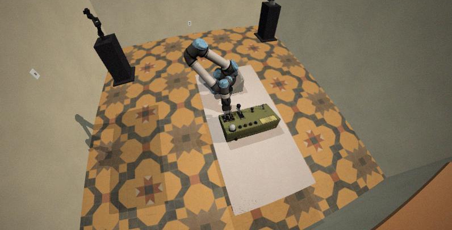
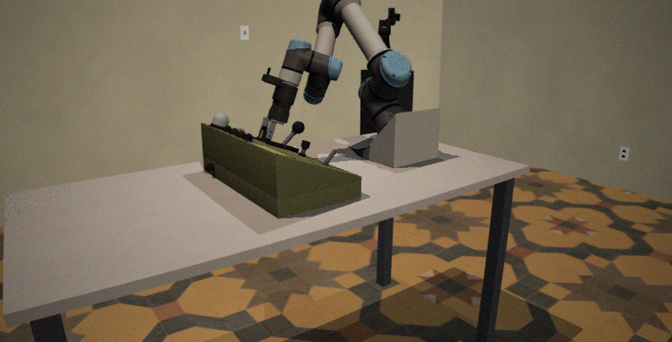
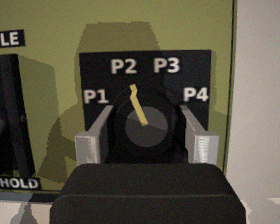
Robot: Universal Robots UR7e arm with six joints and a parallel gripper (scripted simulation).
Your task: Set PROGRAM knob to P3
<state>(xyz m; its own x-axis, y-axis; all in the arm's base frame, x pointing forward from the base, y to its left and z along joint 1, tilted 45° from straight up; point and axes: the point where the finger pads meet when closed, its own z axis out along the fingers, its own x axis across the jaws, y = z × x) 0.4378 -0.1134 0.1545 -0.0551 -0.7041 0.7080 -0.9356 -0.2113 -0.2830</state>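
Note:
The olive console [image 1: 248, 121] stands on the white table; it also shows in the exterior view [image 2: 277, 172]. In the wrist view the black PROGRAM knob [image 3: 145, 125] sits on a black plate marked P1, P2, P3, P4. Its yellow pointer [image 3: 138, 104] aims up and slightly left, at P2. My gripper [image 3: 146, 119] is shut on the knob, one grey finger on each side of it. In the top and exterior views the gripper [image 1: 226, 113] comes down on the console's left end [image 2: 266, 133].
A black slot lever marked HOLD [image 3: 6, 123] sits left of the knob. A ball-topped lever [image 1: 239, 107], a white dome [image 1: 232, 127], a row of dark buttons [image 1: 247, 124] and a yellow plate [image 1: 267, 120] are on the console. The grey arm base block [image 2: 408, 137] stands behind.

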